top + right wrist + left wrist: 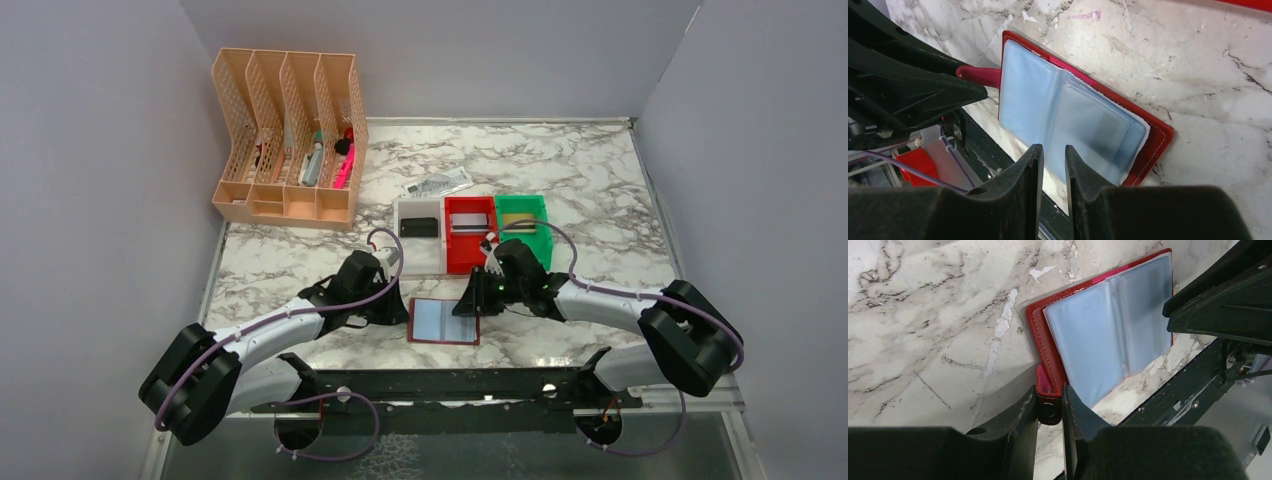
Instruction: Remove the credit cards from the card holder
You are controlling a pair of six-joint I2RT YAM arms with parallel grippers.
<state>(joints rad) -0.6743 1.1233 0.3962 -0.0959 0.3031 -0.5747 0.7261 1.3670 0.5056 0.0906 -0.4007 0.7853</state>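
The card holder (444,322) lies open and flat on the marble table (600,200), between the 2 arms and just in front of 3 bins. The left gripper (1049,405) is clamped on its small side tab (1046,385), and the tab's dark end is sunk between the fingers. The right gripper (1054,160) sits over the near edge of the bluish sleeves (1058,115), its jaws a narrow slit apart. I cannot tell whether they pinch a sleeve or only hang above it. From the left wrist, the right gripper's black fingers hide part of the holder's right edge.

From above, a black card (418,227) lies in the white bin (420,258). A pale card (471,221) lies in the red bin (467,255). A third card (519,224), yellowish, lies in the green bin (540,245).
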